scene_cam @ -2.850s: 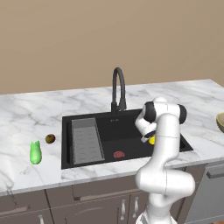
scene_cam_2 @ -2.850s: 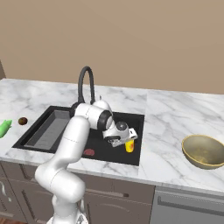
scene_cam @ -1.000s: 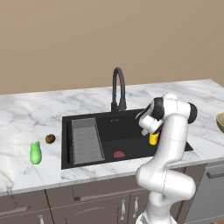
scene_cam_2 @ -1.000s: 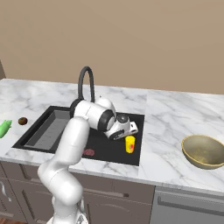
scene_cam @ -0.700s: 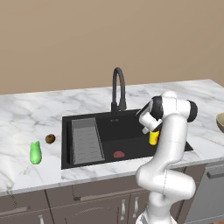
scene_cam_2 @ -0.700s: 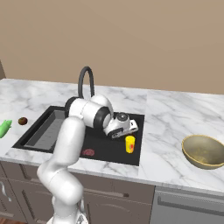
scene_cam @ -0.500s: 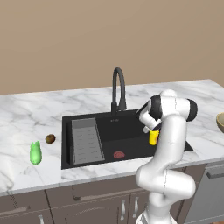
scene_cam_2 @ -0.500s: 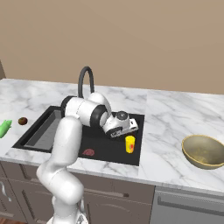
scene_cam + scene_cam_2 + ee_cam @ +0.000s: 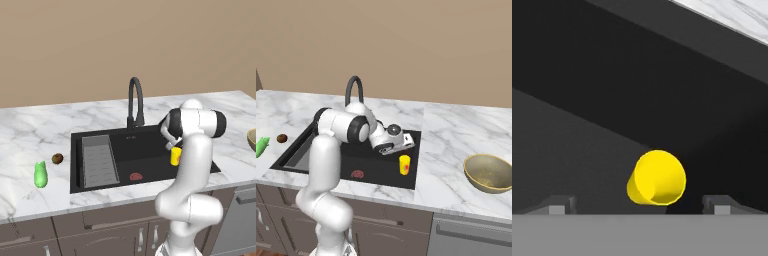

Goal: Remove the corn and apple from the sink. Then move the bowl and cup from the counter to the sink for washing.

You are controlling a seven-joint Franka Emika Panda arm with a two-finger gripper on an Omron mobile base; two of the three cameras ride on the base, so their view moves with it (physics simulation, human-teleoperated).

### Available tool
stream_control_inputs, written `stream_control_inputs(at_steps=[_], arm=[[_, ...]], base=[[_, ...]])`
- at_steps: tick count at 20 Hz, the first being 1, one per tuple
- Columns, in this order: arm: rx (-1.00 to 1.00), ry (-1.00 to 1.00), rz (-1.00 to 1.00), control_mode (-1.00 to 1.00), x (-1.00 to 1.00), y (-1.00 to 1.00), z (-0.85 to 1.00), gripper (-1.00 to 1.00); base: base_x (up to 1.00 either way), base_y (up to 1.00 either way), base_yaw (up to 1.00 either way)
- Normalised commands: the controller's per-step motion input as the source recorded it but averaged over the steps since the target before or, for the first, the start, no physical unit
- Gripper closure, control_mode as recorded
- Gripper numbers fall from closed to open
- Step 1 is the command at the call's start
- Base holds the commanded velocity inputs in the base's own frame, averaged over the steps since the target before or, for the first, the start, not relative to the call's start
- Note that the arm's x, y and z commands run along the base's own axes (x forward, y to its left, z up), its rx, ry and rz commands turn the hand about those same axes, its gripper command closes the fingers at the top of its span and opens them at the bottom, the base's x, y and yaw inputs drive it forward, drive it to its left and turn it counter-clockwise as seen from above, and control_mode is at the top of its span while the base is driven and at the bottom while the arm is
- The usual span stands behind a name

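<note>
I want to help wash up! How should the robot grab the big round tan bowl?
Probably by the rim of the wide tan-yellow bowl, coming straight down from above. It sits upright and open on the white marble counter, too wide to grip across, so pinch one wall.

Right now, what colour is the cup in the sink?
Yellow; the cup shows a red mark on its side, best seen in the right base view.

Marble counter (image 9: 100,112) carries corn (image 9: 40,175), apple (image 9: 57,159), bowl (image 9: 488,173)
</note>
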Motion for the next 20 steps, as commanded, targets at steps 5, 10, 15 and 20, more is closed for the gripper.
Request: stream_control_inputs(at_steps=[5, 10, 15, 20], arm=[[0.0, 0.0, -0.02, -1.0, -0.19, 0.0, 0.43, -1.0], [0.0, 0.0, 0.0, -1.0, -0.19, 0.0, 0.45, -1.0], [0.0, 0.0, 0.0, -1.0, -0.18, 0.0, 0.44, -1.0], [0.0, 0.0, -0.01, -1.0, -0.17, 0.0, 0.42, -1.0]], base=[[0.0, 0.0, 0.0], [0.0, 0.0, 0.0], [0.0, 0.0, 0.0], [0.0, 0.0, 0.0]])
